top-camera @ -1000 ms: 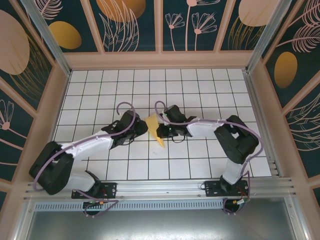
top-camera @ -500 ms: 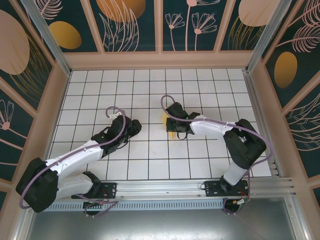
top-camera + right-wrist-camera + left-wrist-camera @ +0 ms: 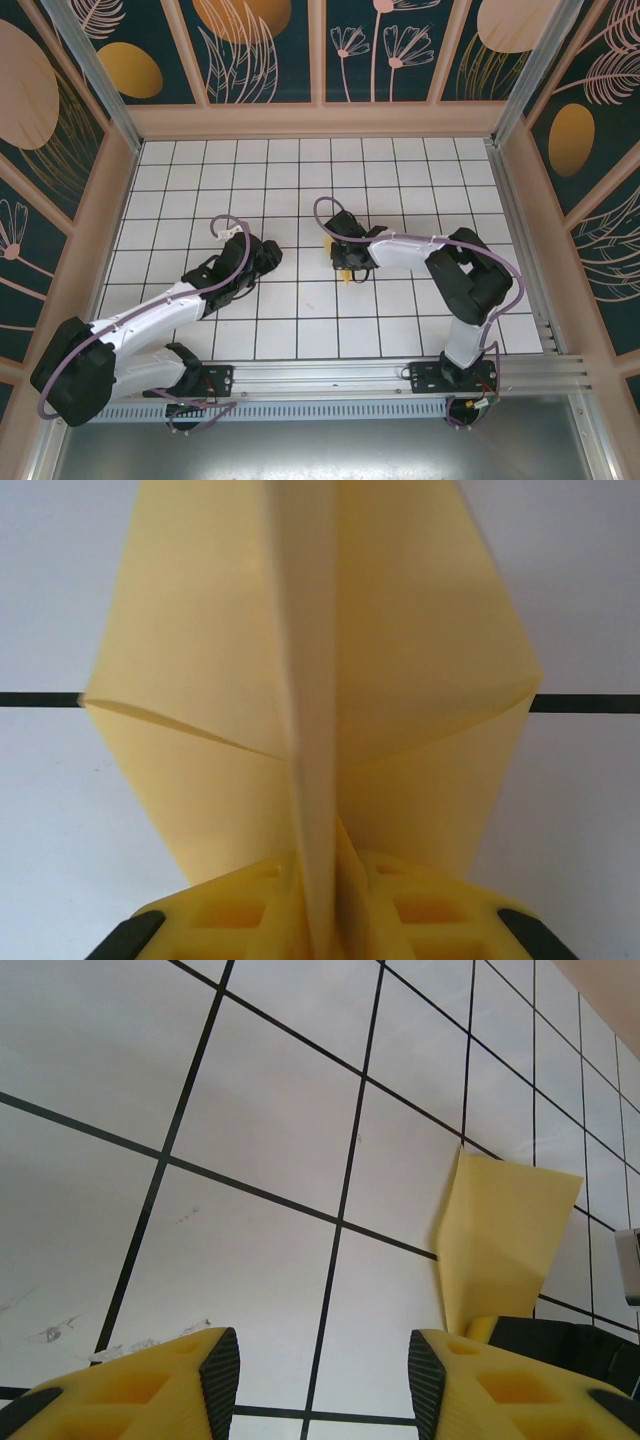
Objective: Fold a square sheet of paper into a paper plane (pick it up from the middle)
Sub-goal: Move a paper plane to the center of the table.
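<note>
Left claw (image 3: pixel 325 1368) backed off | right claw (image 3: pixel 320 880) pinches paper plane (image 3: pixel 410 670) above table (image 3: pixel 270 1110)

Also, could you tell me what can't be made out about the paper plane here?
Top external: the right gripper covers most of the paper plane; folds too small to read.
Left wrist: its lower end is hidden behind that gripper's black body.
Right wrist: ridge blurred, top cut off by the edge; whether the gripper pinches it is unclear.

Yellow-orange paper plane (image 3: pixel 500 1230) — black-gridded white table (image 3: pixel 300 322) — teal floral walls (image 3: pixel 400 60)
</note>
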Robot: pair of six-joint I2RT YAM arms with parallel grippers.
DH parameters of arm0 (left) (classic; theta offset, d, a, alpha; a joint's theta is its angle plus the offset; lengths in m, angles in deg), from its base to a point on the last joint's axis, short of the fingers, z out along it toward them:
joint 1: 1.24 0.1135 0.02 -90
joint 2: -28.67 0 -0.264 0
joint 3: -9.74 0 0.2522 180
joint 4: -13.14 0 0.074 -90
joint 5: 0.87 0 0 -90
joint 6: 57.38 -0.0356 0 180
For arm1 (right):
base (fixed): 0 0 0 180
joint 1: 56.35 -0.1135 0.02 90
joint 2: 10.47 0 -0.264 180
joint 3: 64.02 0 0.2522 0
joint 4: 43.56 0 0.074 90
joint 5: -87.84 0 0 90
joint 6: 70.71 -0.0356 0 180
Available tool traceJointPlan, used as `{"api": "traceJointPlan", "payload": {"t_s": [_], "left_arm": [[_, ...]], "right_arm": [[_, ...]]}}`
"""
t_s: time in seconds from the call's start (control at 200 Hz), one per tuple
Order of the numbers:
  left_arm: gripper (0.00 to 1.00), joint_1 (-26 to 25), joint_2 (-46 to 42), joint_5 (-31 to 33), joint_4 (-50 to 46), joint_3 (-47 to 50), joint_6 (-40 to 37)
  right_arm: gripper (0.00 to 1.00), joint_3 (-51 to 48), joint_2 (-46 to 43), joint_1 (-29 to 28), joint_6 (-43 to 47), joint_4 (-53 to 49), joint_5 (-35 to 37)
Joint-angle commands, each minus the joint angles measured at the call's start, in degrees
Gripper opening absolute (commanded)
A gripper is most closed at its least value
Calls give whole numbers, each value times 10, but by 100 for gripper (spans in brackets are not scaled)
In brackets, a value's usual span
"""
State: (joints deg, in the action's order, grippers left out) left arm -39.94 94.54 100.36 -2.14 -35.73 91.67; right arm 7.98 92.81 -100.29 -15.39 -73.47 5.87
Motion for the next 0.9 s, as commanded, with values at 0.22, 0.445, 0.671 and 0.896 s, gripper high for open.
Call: {"api": "traceJointPlan", "payload": {"t_s": [0.22,0.445,0.671,0.896], "left_arm": [[53,-1,-33,38,26,32,14],[53,-1,-44,47,9,22,11],[54,-1,-81,63,5,40,11],[55,-1,-94,81,-13,29,-6]], "right_arm": [[20,8,54,-11,-9,-14,-2],[19,32,22,-12,3,-31,10],[21,14,45,-14,-4,-14,-6],[26,32,27,-18,3,-28,1]]}}
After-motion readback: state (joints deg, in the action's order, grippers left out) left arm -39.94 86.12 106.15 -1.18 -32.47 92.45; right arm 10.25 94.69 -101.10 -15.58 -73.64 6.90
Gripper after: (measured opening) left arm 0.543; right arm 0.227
